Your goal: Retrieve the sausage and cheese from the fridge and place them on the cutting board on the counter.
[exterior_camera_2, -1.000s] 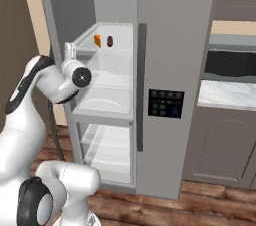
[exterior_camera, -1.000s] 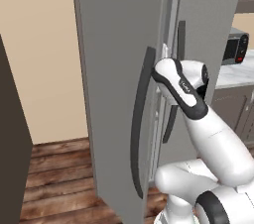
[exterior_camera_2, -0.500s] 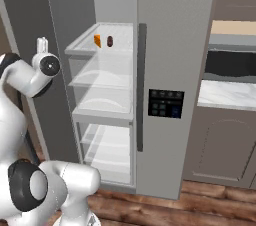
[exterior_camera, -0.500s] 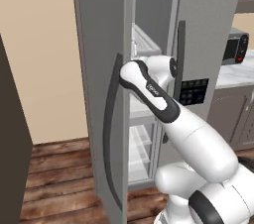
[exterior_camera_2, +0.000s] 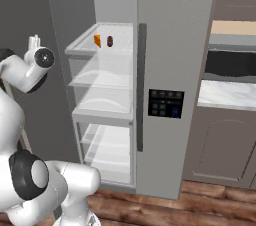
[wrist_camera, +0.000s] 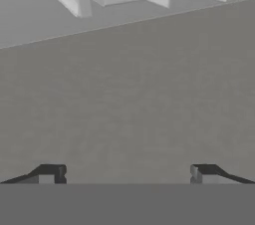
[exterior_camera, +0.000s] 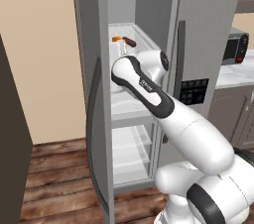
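Grey fridge door (exterior_camera: pixel 92 94), far left, swung wide with its long dark handle facing the room, so the white shelves behind are reachable. Gripper (wrist_camera: pixel 127 174) next, level with the upper shelves beside the opened door; jaws spread fully, nothing between them, touching nothing, facing the door's plain grey inner face. Cheese (exterior_camera_2: pixel 97 40), orange wedge, on the top shelf (exterior_camera_2: pixel 100 45) toward the front; sausage (exterior_camera_2: pixel 109 41), dark reddish-brown, just beside it on the right. Both apparently untouched and awaiting pickup. Right fridge door (exterior_camera_2: pixel 175 70) closed.
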### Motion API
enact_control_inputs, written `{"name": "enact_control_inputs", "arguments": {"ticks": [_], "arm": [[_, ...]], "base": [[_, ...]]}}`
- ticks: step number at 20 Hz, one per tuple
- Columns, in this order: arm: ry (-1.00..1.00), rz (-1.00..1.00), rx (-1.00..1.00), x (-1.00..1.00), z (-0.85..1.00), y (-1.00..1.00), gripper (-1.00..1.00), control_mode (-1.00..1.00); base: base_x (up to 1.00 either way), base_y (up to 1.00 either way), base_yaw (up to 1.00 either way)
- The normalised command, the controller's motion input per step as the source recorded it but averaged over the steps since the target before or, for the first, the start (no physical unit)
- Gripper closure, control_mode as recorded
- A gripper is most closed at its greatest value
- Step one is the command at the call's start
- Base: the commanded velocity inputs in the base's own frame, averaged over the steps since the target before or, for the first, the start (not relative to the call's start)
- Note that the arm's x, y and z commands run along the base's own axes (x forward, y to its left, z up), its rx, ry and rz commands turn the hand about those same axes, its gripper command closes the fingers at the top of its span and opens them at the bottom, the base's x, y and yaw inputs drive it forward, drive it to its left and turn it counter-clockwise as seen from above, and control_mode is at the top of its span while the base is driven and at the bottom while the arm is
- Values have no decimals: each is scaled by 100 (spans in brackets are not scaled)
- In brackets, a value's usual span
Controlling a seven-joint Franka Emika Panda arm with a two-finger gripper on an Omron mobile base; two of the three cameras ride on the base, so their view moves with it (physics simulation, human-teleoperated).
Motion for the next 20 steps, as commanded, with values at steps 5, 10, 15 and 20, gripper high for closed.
{"name": "enact_control_inputs", "arguments": {"ticks": [5,10,15,20], "arm": [[0,4,0,-1,3,-30,-100,-100],[0,0,0,0,9,-65,-100,-100],[-10,0,-9,-5,4,-97,-100,-100],[-22,5,-26,-13,0,-88,-100,-100]], "base": [[0,0,0],[0,0,0],[0,0,0],[0,0,0]]}}
